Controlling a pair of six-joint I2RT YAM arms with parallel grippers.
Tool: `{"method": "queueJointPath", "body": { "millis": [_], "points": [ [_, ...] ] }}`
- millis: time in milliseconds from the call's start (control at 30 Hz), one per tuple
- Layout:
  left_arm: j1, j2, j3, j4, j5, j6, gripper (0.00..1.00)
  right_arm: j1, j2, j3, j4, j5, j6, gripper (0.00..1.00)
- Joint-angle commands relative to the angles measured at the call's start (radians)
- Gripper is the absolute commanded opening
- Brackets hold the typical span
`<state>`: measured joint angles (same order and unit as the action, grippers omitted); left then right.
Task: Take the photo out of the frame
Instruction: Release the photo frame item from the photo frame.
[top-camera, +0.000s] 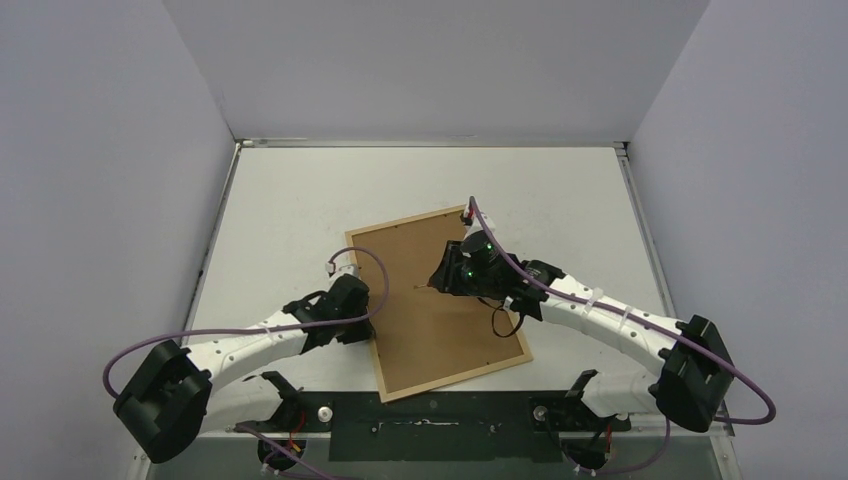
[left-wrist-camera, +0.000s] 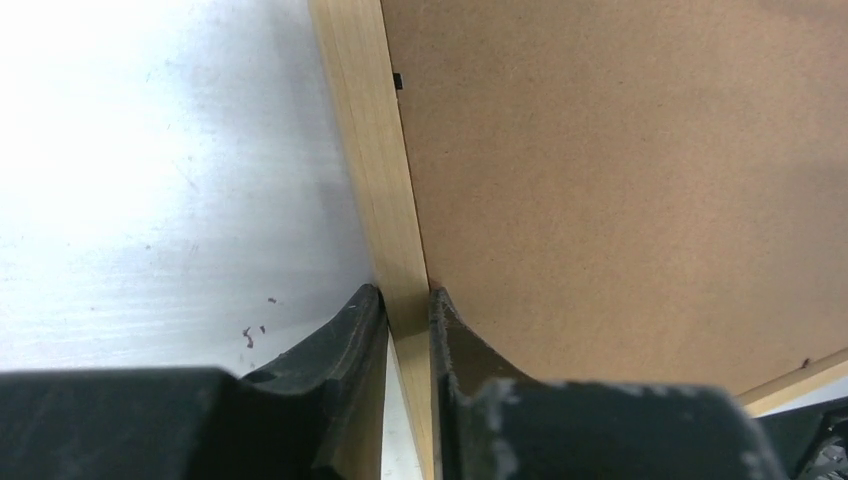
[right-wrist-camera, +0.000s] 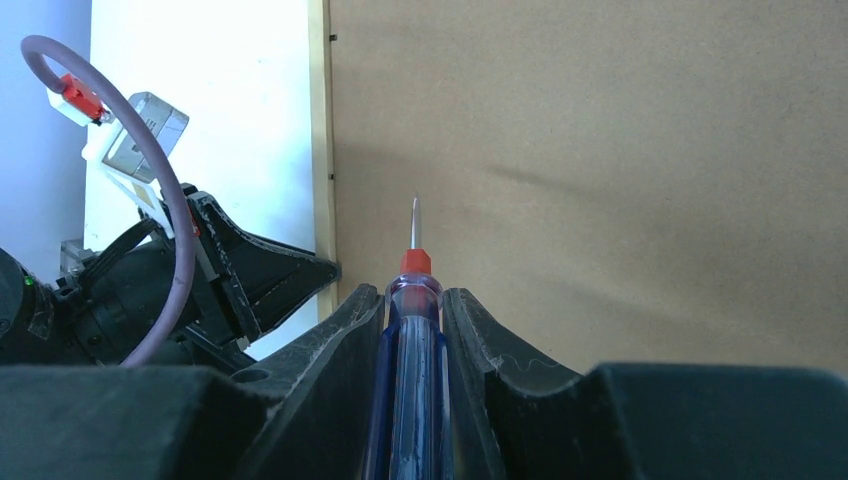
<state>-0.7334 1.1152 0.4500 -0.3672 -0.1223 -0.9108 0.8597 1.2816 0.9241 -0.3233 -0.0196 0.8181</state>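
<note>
Frame (left-wrist-camera: 375, 150) face down at mid-worktop (top-camera: 300, 200), pinched by left jaws; right jaws grip a screwdriver (right-wrist-camera: 412, 350)

Light wooden moulding runs round a flat brown backing panel (top-camera: 430, 345), which faces up; the whole rectangle lies flat near the centre of the white worktop, its long axis turned slightly so the far end leans toward 11 o'clock and the near end toward 5 o'clock; the near corner sits close to the dark base rail at 6 o'clock. The left arm (top-camera: 250, 345) reaches in from 8 o'clock to the frame's 9 o'clock side; in the left wrist view the left jaws are closed onto that long moulding strip, one side against the outer face over the worktop, the other against the inner edge where the backing begins. A small dark tab (left-wrist-camera: 397, 81) shows at the seam between moulding and backing, further along toward 12 o'clock in that view; a few dark specks mark the worktop just beside the jaws. The right arm (top-camera: 610, 320) comes in from 4 o'clock over the backing panel; the right jaws are clamped on the blue translucent handle of the screwdriver; its red collar and thin metal tip stick out past them, pointing toward 9 o'clock in the top view and stopping short of the moulding. Whether the tip touches the backing cannot be told; a soft shadow lies on the board beside it.
</note>
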Motion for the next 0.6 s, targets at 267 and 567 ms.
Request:
{"method": "queueJointPath", "body": {
  "millis": [267, 567],
  "points": [
    [-0.028, 0.164, 0.091, 0.140, 0.084, 0.260, 0.00, -0.151, -0.111, -0.111, 0.058, -0.089, 0.037, 0.00],
    [-0.032, 0.205, 0.100, 0.212, 0.117, 0.277, 0.00, -0.233, -0.087, -0.146, 0.152, -0.217, 0.056, 0.00]
  ]
}}
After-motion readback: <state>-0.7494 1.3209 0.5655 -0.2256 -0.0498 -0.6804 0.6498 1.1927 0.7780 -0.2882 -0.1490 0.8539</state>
